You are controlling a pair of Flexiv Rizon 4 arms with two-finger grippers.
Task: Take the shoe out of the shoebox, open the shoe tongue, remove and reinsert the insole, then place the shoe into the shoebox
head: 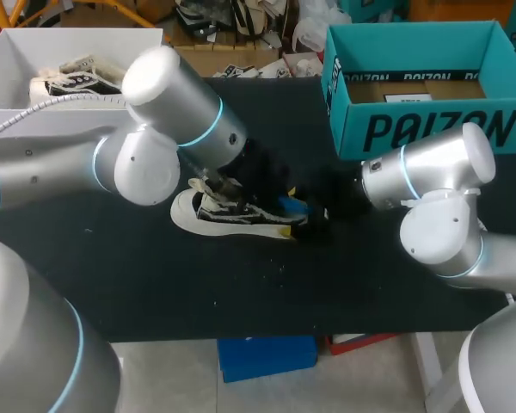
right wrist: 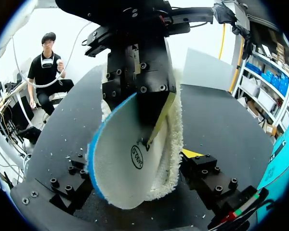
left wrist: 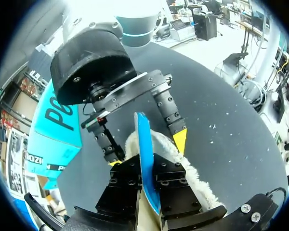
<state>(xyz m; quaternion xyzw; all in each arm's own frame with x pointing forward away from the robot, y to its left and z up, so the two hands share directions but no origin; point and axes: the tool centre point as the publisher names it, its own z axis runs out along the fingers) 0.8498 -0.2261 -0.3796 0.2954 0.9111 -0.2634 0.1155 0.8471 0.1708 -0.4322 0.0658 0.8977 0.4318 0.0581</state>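
The black-and-white shoe (head: 228,213) sits on its sole near the middle of the dark counter (head: 155,275), out of the teal shoebox (head: 421,86), which stands at about 1 o'clock from it. A white box (head: 17,60) holding other shoes sits at 10 o'clock. The left gripper (left wrist: 147,166) is clamped tight on the insole (right wrist: 125,168), both fingers pinching its edge; the insole stands upright, smooth white on one face and blue on the other, at the shoe's 3 o'clock end. The right gripper (left wrist: 148,150) is spread wide, its yellow-tipped fingers (left wrist: 179,140) on either side of the insole without gripping it.
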